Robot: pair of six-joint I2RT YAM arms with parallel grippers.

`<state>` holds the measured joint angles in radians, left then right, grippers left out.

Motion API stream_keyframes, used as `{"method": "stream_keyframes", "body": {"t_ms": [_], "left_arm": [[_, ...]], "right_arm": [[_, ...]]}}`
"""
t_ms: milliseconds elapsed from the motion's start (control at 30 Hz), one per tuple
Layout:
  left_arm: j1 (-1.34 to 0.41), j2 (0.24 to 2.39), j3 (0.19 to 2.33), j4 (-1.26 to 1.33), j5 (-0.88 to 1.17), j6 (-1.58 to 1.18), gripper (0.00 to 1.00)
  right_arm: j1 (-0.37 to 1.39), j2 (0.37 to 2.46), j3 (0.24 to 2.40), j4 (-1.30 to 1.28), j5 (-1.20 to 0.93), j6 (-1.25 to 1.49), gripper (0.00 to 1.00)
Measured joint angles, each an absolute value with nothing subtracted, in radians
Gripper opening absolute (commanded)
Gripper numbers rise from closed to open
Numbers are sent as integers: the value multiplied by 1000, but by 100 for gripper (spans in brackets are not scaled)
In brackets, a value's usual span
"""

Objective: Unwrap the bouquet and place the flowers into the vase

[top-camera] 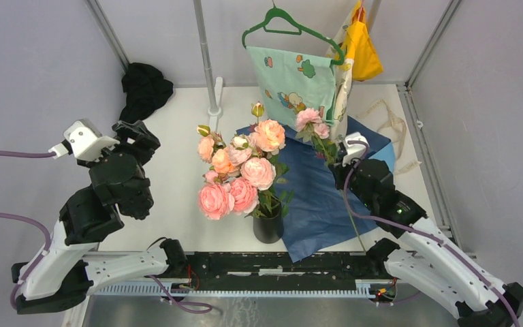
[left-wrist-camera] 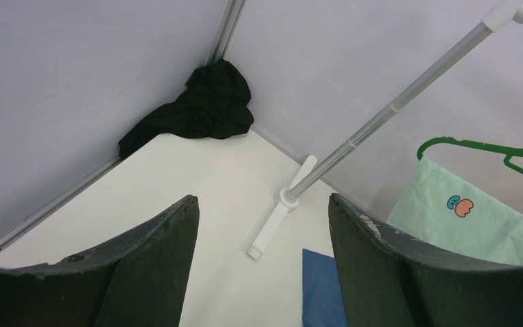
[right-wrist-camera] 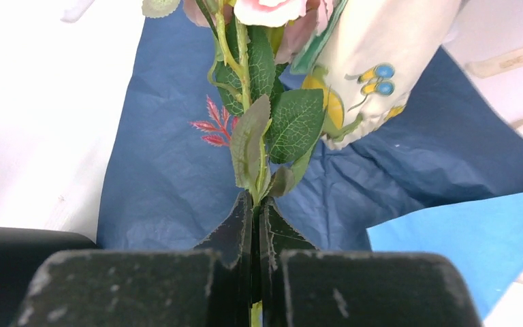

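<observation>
The black vase (top-camera: 267, 227) stands near the table's front edge with several pink and peach flowers (top-camera: 242, 178) upright in it. The bouquet's wrapping lies spread flat as dark-blue paper (top-camera: 317, 197) (right-wrist-camera: 163, 170) with light-blue paper (right-wrist-camera: 463, 238) on top of its right side. My right gripper (top-camera: 333, 161) (right-wrist-camera: 255, 202) is shut on the thin green stem of one pink rose (top-camera: 311, 121), held over the paper to the right of the vase. Its leaves (right-wrist-camera: 293, 122) rise just past the fingertips. My left gripper (top-camera: 139, 136) (left-wrist-camera: 262, 199) hangs open and empty over the left of the table.
A black cloth heap (top-camera: 145, 88) (left-wrist-camera: 197, 112) fills the back left corner. A metal pole (top-camera: 208, 61) (left-wrist-camera: 381, 116) stands on a white foot behind the vase. A pale green patterned cloth (top-camera: 293, 78) on a green hanger (left-wrist-camera: 490, 146) hangs beside the held rose. A cream strap (top-camera: 389, 124) lies at the back right.
</observation>
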<state>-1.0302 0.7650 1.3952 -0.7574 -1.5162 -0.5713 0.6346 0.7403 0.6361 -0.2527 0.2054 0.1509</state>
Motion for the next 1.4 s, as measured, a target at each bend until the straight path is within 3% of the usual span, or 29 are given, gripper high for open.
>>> {"method": "stream_keyframes", "body": {"t_ms": [300,533,1067,1400], "left_arm": [[-1030,773,1394,-758,-1509,-571,76],[-1030,788,1394,-758,-1509,-571,76],[-1030,777,1394,-758,-1508,-571,76],[-1030,794,1394,-758,-1489,-571,76]], "right_arm": [[635,640,873,-374,269,115,0],[635,623,993,-249,221,91,0],[635,782,992,517,-297,306,0],[635,884,918,1029,-447,611,0]]}}
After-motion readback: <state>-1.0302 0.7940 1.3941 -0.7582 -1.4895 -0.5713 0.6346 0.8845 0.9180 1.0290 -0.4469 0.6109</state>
